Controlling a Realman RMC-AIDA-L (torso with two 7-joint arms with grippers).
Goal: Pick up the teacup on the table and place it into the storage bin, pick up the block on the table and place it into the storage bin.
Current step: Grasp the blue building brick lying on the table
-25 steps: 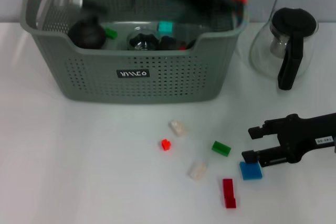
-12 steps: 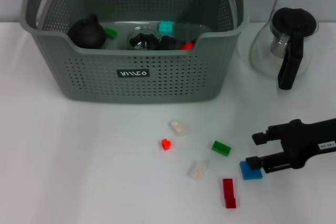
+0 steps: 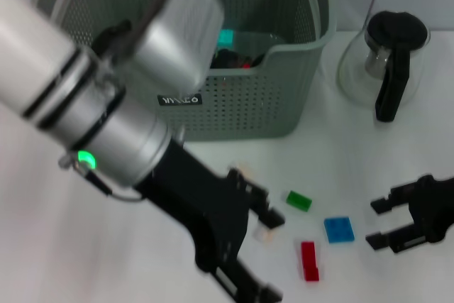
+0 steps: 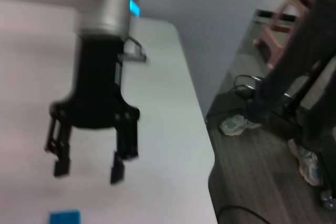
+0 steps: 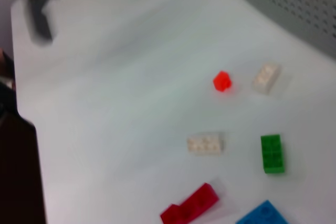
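Observation:
The grey-green storage bin [image 3: 284, 97] stands at the back of the table, partly hidden by my left arm. Loose blocks lie in front of it: a blue block [image 3: 339, 229] [image 5: 262, 214], a green block [image 3: 299, 201] [image 5: 272, 153] and a long red block [image 3: 308, 260] [image 5: 190, 204]. My left gripper [image 3: 275, 257] hangs well above the table just left of them, open and empty. My right gripper [image 3: 386, 223] [image 4: 89, 166] is open and empty, a short way right of the blue block. The teacup is out of view.
A glass carafe [image 3: 390, 62] with a black lid and handle stands right of the bin. Two white blocks [image 5: 205, 143] [image 5: 266, 76] and a small red block [image 5: 222, 81] also lie on the table. A teal block [image 3: 225, 37] shows inside the bin.
My left arm has swung from above the bin down across the front of the table. My right gripper has drawn back to the right, leaving the blue block where it lay.

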